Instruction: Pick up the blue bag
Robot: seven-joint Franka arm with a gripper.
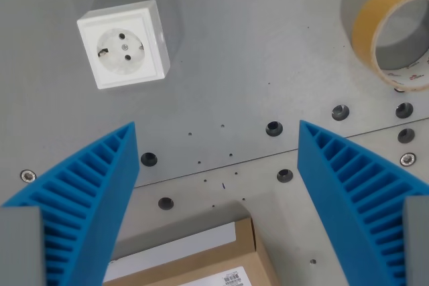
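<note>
Hovering spread-apart jaws above table, socket, tape roll, cardboard box below.

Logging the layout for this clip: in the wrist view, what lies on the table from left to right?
White wall socket → cardboard box at the bottom edge → roll of tape at the upper right. The open gripper has nothing between its fingers; no blue bag shows.

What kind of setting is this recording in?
Probably a robotics lab bench: a grey metal table with bolt holes, bearing test props, a loose white socket, a tape roll and a cardboard box.
</note>
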